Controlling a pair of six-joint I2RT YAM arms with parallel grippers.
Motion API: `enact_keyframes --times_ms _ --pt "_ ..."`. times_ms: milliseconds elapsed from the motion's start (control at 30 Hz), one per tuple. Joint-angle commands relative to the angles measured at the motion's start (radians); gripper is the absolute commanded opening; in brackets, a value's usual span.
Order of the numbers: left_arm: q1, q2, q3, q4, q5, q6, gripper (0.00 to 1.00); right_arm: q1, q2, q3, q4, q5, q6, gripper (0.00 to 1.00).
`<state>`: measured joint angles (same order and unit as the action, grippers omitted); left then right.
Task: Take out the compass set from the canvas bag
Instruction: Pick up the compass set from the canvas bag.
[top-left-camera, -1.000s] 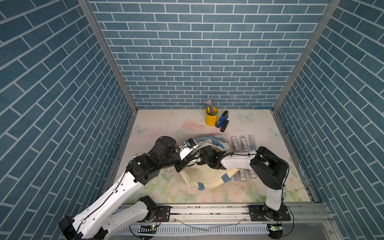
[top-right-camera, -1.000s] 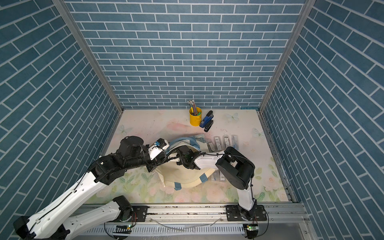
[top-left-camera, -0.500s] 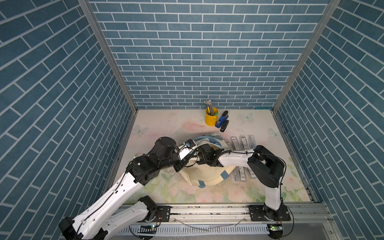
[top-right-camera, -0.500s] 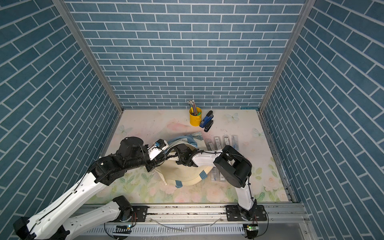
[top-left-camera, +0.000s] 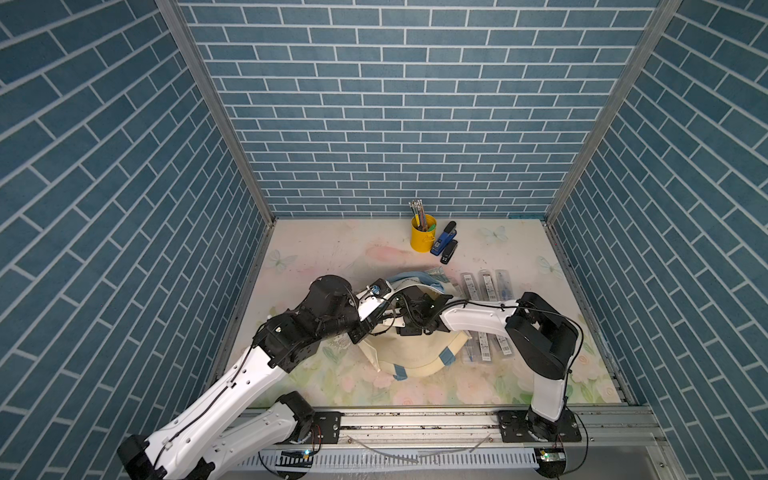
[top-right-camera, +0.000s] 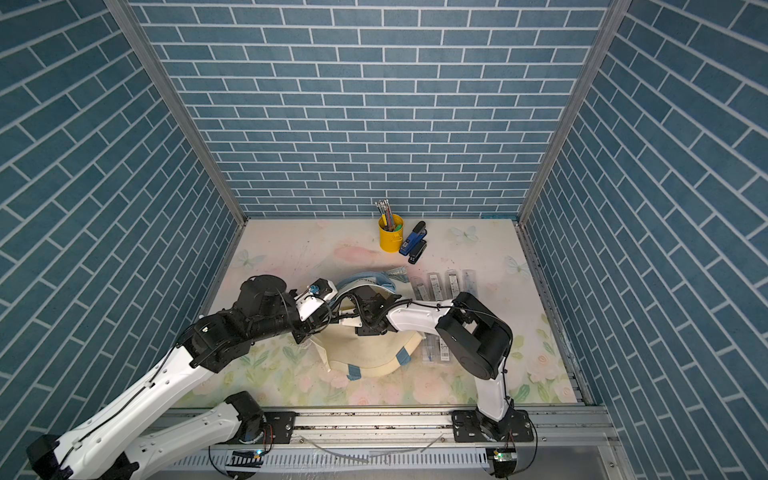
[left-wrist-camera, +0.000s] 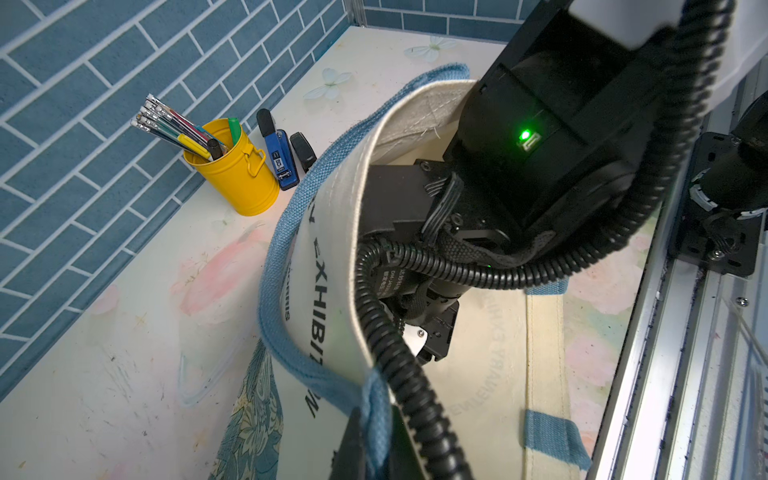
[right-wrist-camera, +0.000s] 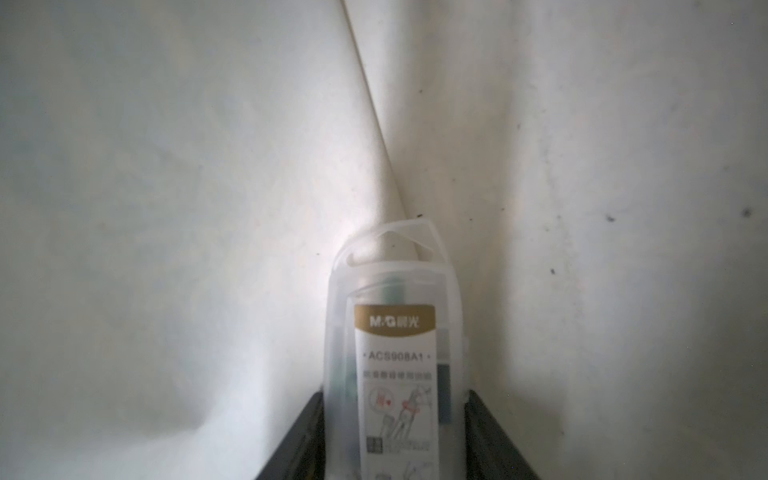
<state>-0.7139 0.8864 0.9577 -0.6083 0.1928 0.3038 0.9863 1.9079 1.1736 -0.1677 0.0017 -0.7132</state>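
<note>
The canvas bag (top-left-camera: 411, 353) lies in the middle of the surface (top-left-camera: 332, 249), its mouth propped open toward the left arm. In the left wrist view the left claw (left-wrist-camera: 374, 453) is pinched narrow on the bag's blue strap (left-wrist-camera: 374, 411) at the rim, holding that edge up.

The right arm reaches into the mouth, so the top views hide its claw. In the right wrist view the right claw (right-wrist-camera: 395, 399) is half open around the compass set (right-wrist-camera: 395, 353), a clear plastic case with a gold-topped label. The case sits between both fingers, deep inside the bag, with pale fabric all around it.

Near the back wall stand a yellow pencil cup (top-left-camera: 423, 239) and a blue stapler (top-left-camera: 444, 243) just beside it. A row of clear packs (top-left-camera: 486, 286) lies on the surface beside the bag, under the right arm.
</note>
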Motion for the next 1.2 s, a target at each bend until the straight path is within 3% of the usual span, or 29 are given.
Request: enact_keyframes --times_ms 0,233,467,1167 --pt "-0.015 -0.013 -0.016 0.023 0.044 0.007 0.00 -0.003 0.056 0.046 -0.156 -0.067 0.063 0.54" --pt "-0.015 -0.014 -0.017 0.022 0.038 0.004 0.00 -0.003 0.074 0.082 -0.183 -0.075 0.067 0.56" --pt "-0.016 -0.027 -0.025 0.029 0.021 -0.002 0.00 -0.004 0.039 0.078 -0.207 -0.060 0.073 0.47" --pt "-0.015 -0.084 -0.055 0.069 -0.056 -0.074 0.00 0.004 -0.322 -0.111 -0.193 -0.054 0.159 0.40"
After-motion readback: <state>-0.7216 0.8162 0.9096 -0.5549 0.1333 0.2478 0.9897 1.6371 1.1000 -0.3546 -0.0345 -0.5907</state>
